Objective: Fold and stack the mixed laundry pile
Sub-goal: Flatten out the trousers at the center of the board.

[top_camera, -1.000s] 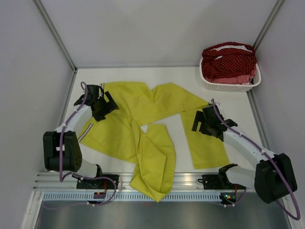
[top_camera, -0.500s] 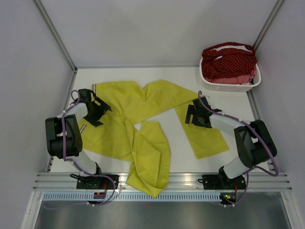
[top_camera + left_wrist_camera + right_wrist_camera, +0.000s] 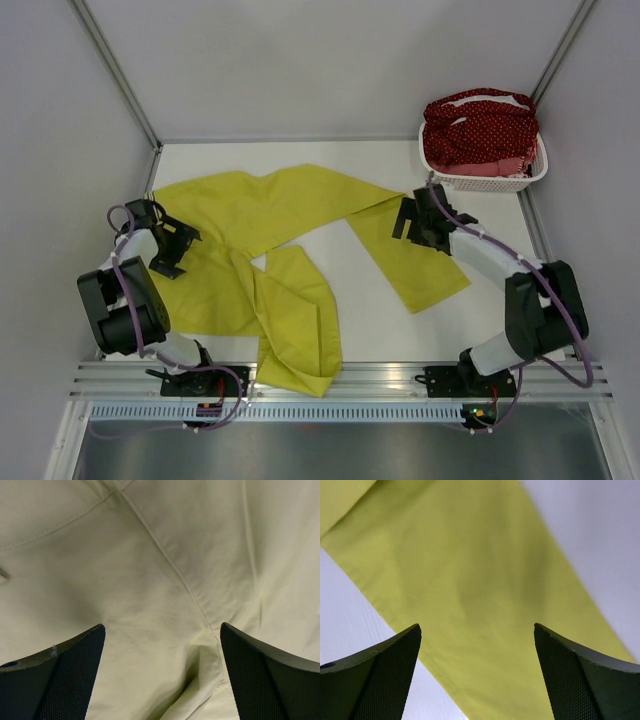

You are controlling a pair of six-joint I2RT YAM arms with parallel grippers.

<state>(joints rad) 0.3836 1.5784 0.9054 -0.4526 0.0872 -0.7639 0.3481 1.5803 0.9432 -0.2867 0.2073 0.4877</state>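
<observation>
A yellow-green garment (image 3: 270, 205) from the laundry pile lies spread over the white table, one leg reaching right and a folded part near the front edge. My left gripper (image 3: 178, 237) stands open over its left end. In the left wrist view the seamed cloth (image 3: 150, 570) fills the frame, with a raised crease between the open fingers of the left gripper (image 3: 162, 625). My right gripper (image 3: 410, 222) is open above the right leg. In the right wrist view this gripper (image 3: 477, 625) holds nothing and the cloth (image 3: 470, 570) lies flat below it.
A white perforated basket (image 3: 480, 183) at the back right holds a dark red white-dotted cloth (image 3: 480, 130) and a pink piece (image 3: 495, 168). Grey walls close in on three sides. Bare table (image 3: 370, 300) shows between the garment's legs. The metal rail (image 3: 400, 375) runs along the front.
The left gripper has moved left toward the wall and the right gripper back toward the basket. The garment has shifted left and stretched flatter along its top edge.
</observation>
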